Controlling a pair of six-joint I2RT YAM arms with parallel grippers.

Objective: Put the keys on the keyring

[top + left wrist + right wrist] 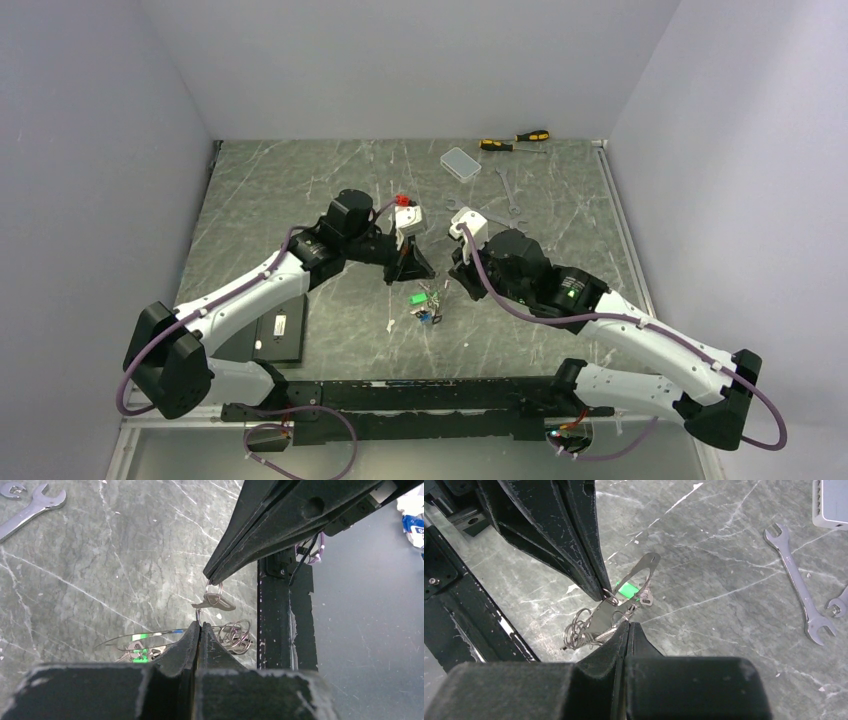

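Observation:
My left gripper [200, 625] and right gripper [629, 624] meet tip to tip well above the table. Both are shut. The left pinches a small silver ring [199, 616]; the right pinches another small ring [214, 587]. A silver key [215, 602] hangs between the two rings. Below lies the keyring [125, 639], a large thin wire loop, with a green-headed key [140, 650] and a tangle of small rings [236, 635]. In the right wrist view the loop [644, 567], green key [626, 589] and tangle [576, 627] show too. From the top, the left gripper [412, 272] and right gripper [458, 278] flank the key pile [425, 302].
Silver wrenches lie at the back right [505, 195] [796, 580] [30, 507]. A clear plastic box [460, 163] and two screwdrivers [515, 140] sit by the back wall. A black flat device [280, 335] lies near the left. The black base rail [280, 615] runs along the near edge.

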